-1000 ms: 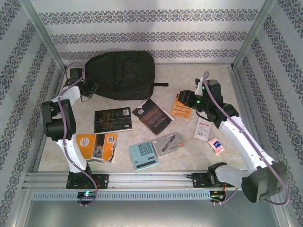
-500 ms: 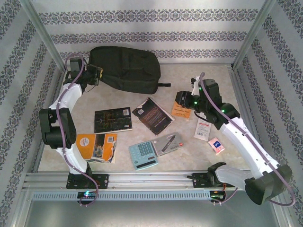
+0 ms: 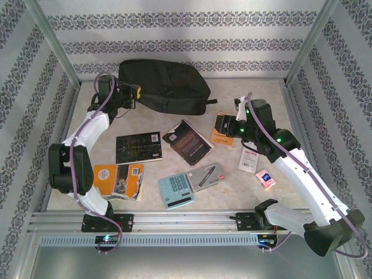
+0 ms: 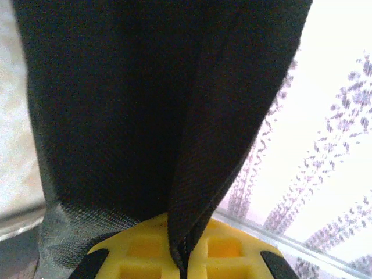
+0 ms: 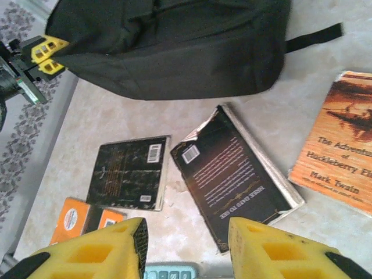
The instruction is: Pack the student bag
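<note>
Left fingers (image 3: 135, 92), clamped on an edge of the student bag (image 3: 165, 84), have dragged it rightward along the table's (image 3: 232, 192) twelve o'clock side, probably readying it for opening; right fingers (image 3: 224, 125) hang apart, empty, near the paperbacks (image 3: 187, 141).

Both arms are built of glossy white shell links (image 3: 87, 125) and chunky black motor housings (image 3: 65, 168), each trailed by a lilac cable (image 3: 318, 185). Small green lights (image 3: 278, 138) glow on the right arm (others at the bases, six o'clock). Each ends in blocky yellow plastic fingers (image 5: 96, 256) with square recesses.
</note>
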{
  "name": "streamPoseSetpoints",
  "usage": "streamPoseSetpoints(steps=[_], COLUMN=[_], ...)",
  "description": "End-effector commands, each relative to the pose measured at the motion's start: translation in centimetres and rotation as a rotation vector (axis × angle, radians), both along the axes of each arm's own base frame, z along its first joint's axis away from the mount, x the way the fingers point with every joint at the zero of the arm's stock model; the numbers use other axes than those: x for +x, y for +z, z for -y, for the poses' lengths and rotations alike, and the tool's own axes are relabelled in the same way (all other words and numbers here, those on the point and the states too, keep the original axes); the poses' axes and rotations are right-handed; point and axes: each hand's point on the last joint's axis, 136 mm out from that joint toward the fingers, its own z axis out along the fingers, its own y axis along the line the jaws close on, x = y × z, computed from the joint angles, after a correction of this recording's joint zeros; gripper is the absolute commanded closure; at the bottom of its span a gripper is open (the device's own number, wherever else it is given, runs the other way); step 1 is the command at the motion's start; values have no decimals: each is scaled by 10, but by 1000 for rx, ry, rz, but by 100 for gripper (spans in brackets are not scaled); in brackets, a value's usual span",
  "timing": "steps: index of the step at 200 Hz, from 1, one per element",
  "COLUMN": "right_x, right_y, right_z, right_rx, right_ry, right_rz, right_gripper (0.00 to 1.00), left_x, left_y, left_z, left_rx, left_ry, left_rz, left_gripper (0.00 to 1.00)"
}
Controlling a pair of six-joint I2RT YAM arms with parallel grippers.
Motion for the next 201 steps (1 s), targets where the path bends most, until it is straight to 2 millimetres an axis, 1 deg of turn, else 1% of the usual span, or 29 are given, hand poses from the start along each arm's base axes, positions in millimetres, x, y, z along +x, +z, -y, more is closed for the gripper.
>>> streamPoseSetpoints(steps=[1, 12, 24, 29, 33, 38, 50, 67, 75, 89, 97, 103, 119, 128, 142, 154, 166, 178, 201], right_x=[-6, -5, -4, -4, -4, -4, -2, 2, 4, 6, 8, 9, 11, 14, 14, 13, 10, 7, 1], right_y=[8, 8, 5, 4, 3, 2, -2, -19, -28, -43, -51, -57, -64, -70, -74, -76, -76, -76, -72], right_z=[-8, -13, -19, -23, -27, -30, -35, -45, -49, -55, -57, -59, -61, -56, -48, -40, -35, -30, -30], right_rx=[-23, -19, 7, 22, 36, 44, 45, 67, 75, 95, 101, 104, 70, 2, -87, -137, -172, -201, -221], right_ry=[19, 10, -4, -5, -3, -3, -15, -40, -55, -70, -80, -86, -62, -56, -41, -35, -24, -13, 43], right_rz=[-14, -33, -60, -71, -80, -88, -101, -142, -168, -213, -237, -249, -244, -235, -219, -204, -188, -172, -134], right_gripper=[57, 54, 52, 49, 45, 41, 40, 40, 40, 40, 41, 41, 43, 43, 43, 44, 44, 44, 44], left_x=[-49, -67, -88, -97, -105, -113, -134, -160, -171, -184, -189, -191, -194, -199, -203, -212, -220, -225, -228], left_y=[24, 13, -2, -9, -17, -22, -41, -67, -83, -99, -105, -107, -104, -102, -94, -91, -84, -76, -65], left_z=[34, 40, 41, 41, 41, 41, 43, 46, 45, 42, 40, 40, 47, 50, 57, 54, 50, 50, 66], left_rx=[37, 49, 66, 81, 93, 107, 132, 152, 170, 215, 240, 258, 330, 406, 540, 709, 910, 1067, 1199], left_ry=[-155, -192, -215, -226, -236, -252, -289, -308, -311, -319, -329, -341, -418, -481, -601, -690, -764, -827, -952], left_rz=[38, 13, -15, -32, -53, -65, -102, -137, -162, -194, -203, -202, -173, -179, -155, -164, -151, -118, -37], left_gripper=[100, 100, 100, 100, 100, 100, 100, 100, 100, 100, 100, 100, 83, 75, 67, 60, 57, 56, 55])
